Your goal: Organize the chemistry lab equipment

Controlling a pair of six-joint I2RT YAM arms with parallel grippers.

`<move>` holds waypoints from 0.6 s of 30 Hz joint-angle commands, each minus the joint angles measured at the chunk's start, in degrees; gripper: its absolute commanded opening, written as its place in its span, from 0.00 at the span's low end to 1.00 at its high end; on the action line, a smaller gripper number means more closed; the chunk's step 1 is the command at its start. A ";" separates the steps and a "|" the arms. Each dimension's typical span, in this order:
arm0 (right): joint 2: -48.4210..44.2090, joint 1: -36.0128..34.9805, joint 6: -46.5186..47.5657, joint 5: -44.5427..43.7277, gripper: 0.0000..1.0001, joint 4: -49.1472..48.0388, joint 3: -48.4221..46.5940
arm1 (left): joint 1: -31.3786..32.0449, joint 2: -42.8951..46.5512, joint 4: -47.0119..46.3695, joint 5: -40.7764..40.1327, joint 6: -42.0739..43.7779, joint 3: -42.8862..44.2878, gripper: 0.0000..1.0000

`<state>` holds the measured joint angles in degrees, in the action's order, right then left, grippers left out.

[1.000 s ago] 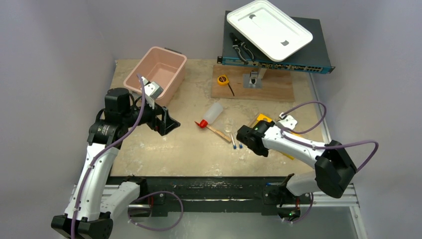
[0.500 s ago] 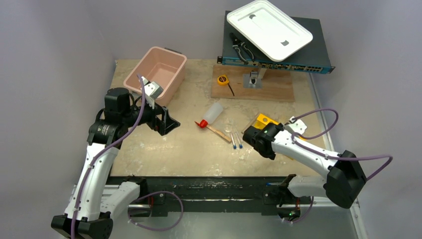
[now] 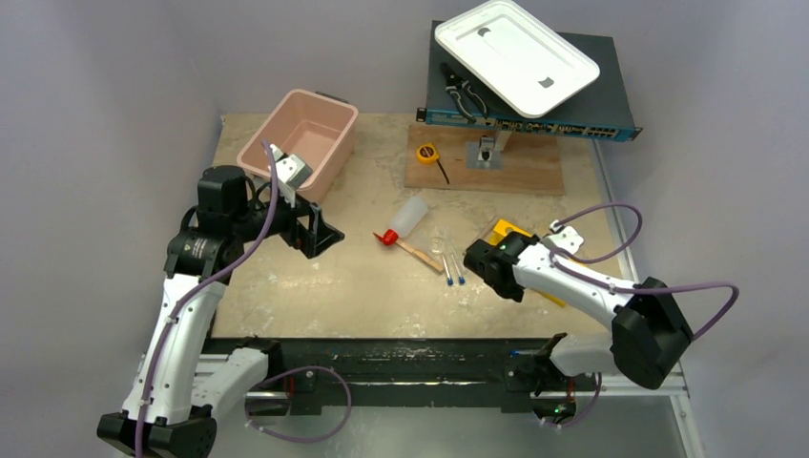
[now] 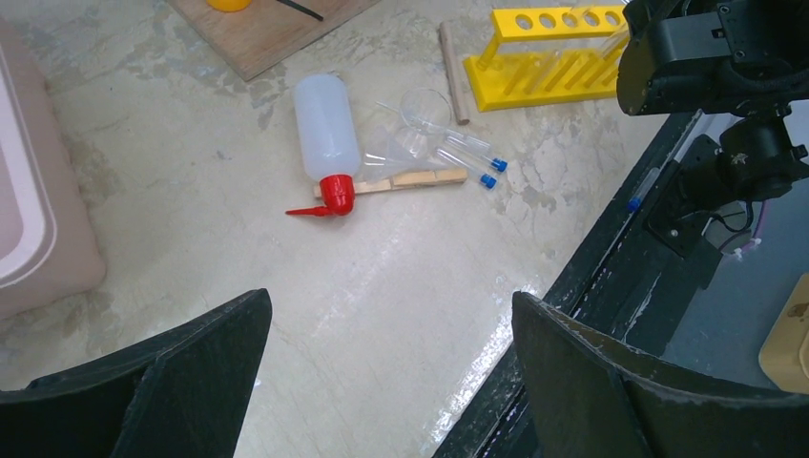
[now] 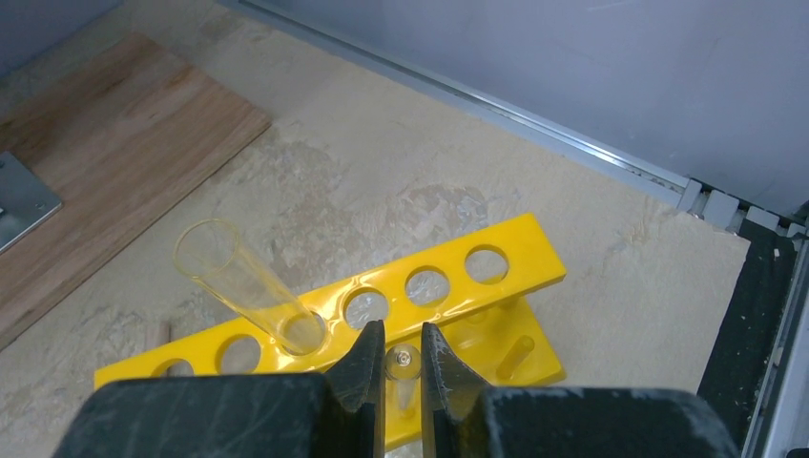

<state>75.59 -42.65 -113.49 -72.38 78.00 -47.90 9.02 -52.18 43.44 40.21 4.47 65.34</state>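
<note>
My right gripper (image 5: 401,348) is shut on a thin clear tube (image 5: 403,361), seen end-on between its fingers, just above the yellow holed rack (image 5: 496,277). One wider clear tube (image 5: 238,286) leans in a rack hole. In the top view this gripper (image 3: 477,258) is over the rack's (image 3: 506,229) middle. The squeeze bottle (image 3: 408,218) with red nozzle, a wooden stick (image 3: 420,256) and two blue-tipped tubes (image 3: 453,272) lie mid-table. My left gripper (image 3: 324,237) is open and empty, left of the bottle (image 4: 324,129).
A pink bin (image 3: 300,138) stands at the back left. A wooden board (image 3: 515,172) with the yellow tape measure (image 3: 426,153) lies behind the bottle. A dark box (image 3: 591,105) at the back carries a white tray (image 3: 515,55) and pliers (image 3: 463,93).
My right gripper has shifted slightly right over the rack, its elbow swinging out and partly back. The left arm has not moved.
</note>
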 commanded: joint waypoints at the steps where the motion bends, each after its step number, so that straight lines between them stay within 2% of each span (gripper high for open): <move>1: -0.16 0.49 -3.09 -1.02 0.00 0.51 -0.62 | -0.47 -0.41 -0.63 0.31 1.70 2.51 0.97; 13: 4.03 0.55 -2.88 0.11 0.01 0.81 -2.89 | -0.48 -0.39 -0.13 0.40 1.86 3.41 0.97; 14: 4.18 0.52 -2.66 0.17 0.05 0.82 -3.16 | -0.49 -0.30 -0.07 0.28 2.00 3.35 0.97; 16: 4.03 0.52 -2.29 0.42 0.24 0.93 -3.42 | -0.49 -0.29 0.05 0.23 2.13 3.30 0.97; 18: 3.36 0.47 -1.95 0.58 0.36 1.20 -3.41 | -0.49 -0.31 0.02 0.25 2.22 3.22 0.97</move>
<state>79.99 -42.35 -114.26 -72.16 78.15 -49.19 9.02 -52.86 44.05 40.23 5.45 66.43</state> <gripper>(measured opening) 0.274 0.965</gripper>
